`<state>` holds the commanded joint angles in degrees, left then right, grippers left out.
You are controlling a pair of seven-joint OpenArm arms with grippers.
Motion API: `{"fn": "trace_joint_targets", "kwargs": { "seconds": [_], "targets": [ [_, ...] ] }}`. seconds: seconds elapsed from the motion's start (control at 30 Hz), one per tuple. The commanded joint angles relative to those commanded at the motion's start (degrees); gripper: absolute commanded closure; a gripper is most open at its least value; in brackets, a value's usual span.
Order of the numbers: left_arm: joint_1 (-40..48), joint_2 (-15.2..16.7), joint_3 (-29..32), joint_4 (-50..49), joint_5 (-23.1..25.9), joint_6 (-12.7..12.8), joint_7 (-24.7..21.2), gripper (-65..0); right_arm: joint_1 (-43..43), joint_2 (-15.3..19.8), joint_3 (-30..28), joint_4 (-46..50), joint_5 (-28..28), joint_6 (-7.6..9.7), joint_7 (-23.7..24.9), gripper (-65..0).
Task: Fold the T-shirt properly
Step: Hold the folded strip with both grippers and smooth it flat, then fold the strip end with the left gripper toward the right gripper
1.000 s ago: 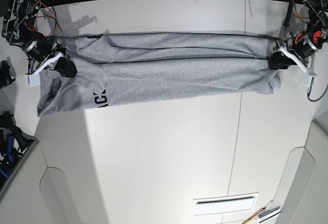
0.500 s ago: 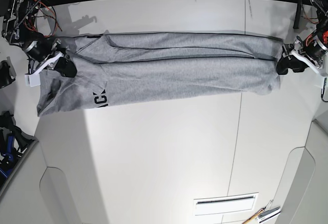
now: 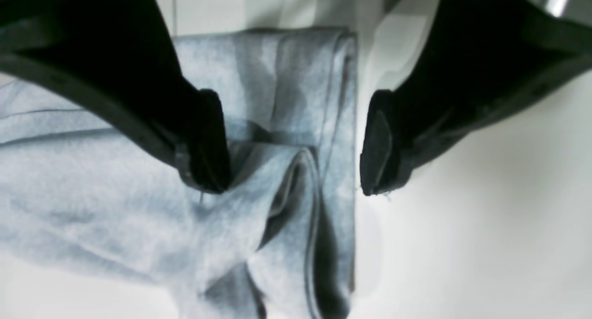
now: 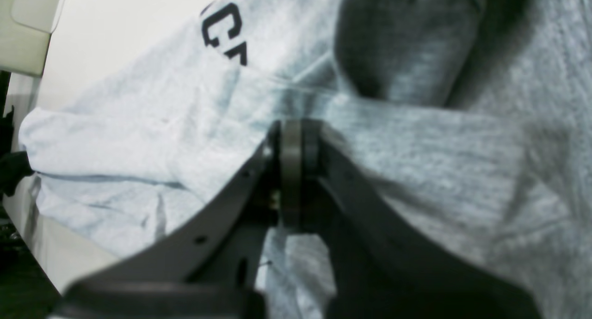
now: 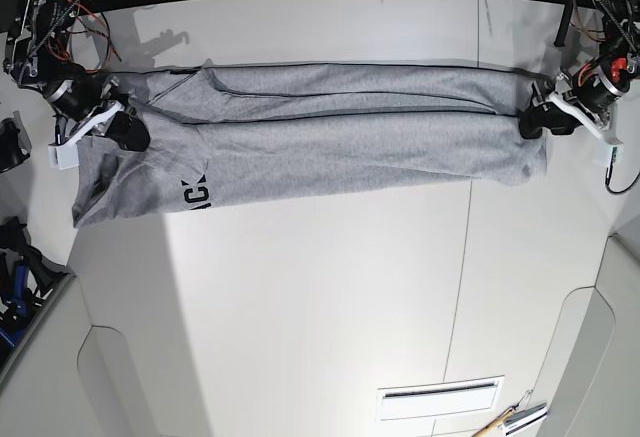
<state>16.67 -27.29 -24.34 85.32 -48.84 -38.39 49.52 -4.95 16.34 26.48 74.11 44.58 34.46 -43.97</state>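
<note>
- The T-shirt [image 5: 330, 142] lies stretched in a long folded band across the white table [image 5: 330, 297]; black lettering [image 5: 195, 195] shows near my right end
- My right gripper [image 4: 291, 138] is pinched together on the cloth
- My left gripper [image 3: 293, 143] stands apart over the folded edge, one finger [image 3: 208, 143] on the fabric

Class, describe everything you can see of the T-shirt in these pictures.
The T-shirt is light heather-grey soft knit, folded lengthwise into a long narrow band across the white table. Black block letters peek out near one end. Layered folds and a stitched hem show at the other end, where the open left gripper straddles the edge, its fingers apart. The right gripper is shut on the cloth at the lettered end.
</note>
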Motion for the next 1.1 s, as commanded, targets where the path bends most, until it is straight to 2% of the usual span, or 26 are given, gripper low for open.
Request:
{"fn": "trace_joint_targets", "kwargs": {
  "seconds": [0.17, 0.27, 0.33, 0.37, 0.47, 0.5, 0.53, 0.6, 0.7, 0.87, 1.0, 1.1],
  "targets": [
    [0.02, 0.0, 4.33, -0.83, 0.02, 0.0, 0.0, -47.2, 0.0, 0.0, 0.0, 0.0, -0.02, 0.0, 0.0, 0.0],
    [0.0, 0.0, 4.94, -0.83, -0.31, -1.61, 0.0, -47.1, 0.0, 0.0, 0.0, 0.0, -0.02, 0.0, 0.0, 0.0],
    [0.0, -0.02, 4.94, -0.83, -0.2, -1.61, 0.0, -44.1, 0.0, 0.0, 0.0, 0.0, -0.02, 0.0, 0.0, 0.0],
    [0.0, -0.02, 4.94, -0.83, -0.22, -1.61, 0.0, -37.8, 0.0, 0.0, 0.0, 0.0, -0.02, 0.0, 0.0, 0.0],
    [0.0, -0.02, 4.92, -0.83, -0.17, -1.61, -1.44, -8.4, 0.0, 0.0, 0.02, 0.0, 0.72, -0.02, 0.0, 0.0],
    [0.0, -0.02, 4.92, -0.83, -0.17, -1.61, -2.78, -2.0, 0.0, 0.0, 0.02, 0.0, 1.79, -0.07, -0.13, 0.0],
    [0.0, -0.02, 4.92, -0.81, -0.17, -1.61, -4.31, 0.0, 0.02, 0.02, 0.02, 0.02, 3.48, -0.15, -0.7, 0.0],
    [-0.09, -0.02, 4.92, -0.63, -0.13, -1.61, -5.84, 0.0, 0.02, 0.02, 0.02, 0.02, 7.54, -0.13, -2.71, 0.0],
    [-1.2, -0.04, 4.68, -0.5, 1.14, -1.61, -5.75, 0.0, 0.02, 0.0, 0.04, 0.31, 11.85, 0.31, -4.79, 0.0],
    [-3.54, -0.2, 1.81, -0.35, 4.46, -1.61, -5.77, 0.0, 0.0, 0.0, 2.8, 3.3, 13.14, 0.28, -8.09, 0.0],
    [-3.63, -1.33, -0.68, 1.09, 4.61, -0.81, -5.73, 0.0, 0.0, 0.0, 6.6, 8.04, 13.55, 0.28, -11.8, 0.0],
    [-3.61, -1.92, -0.83, 4.02, 6.45, -0.83, -5.51, 0.0, 0.0, 0.0, 7.37, 11.47, 12.96, 0.28, -12.26, 0.0]
  ]
}}
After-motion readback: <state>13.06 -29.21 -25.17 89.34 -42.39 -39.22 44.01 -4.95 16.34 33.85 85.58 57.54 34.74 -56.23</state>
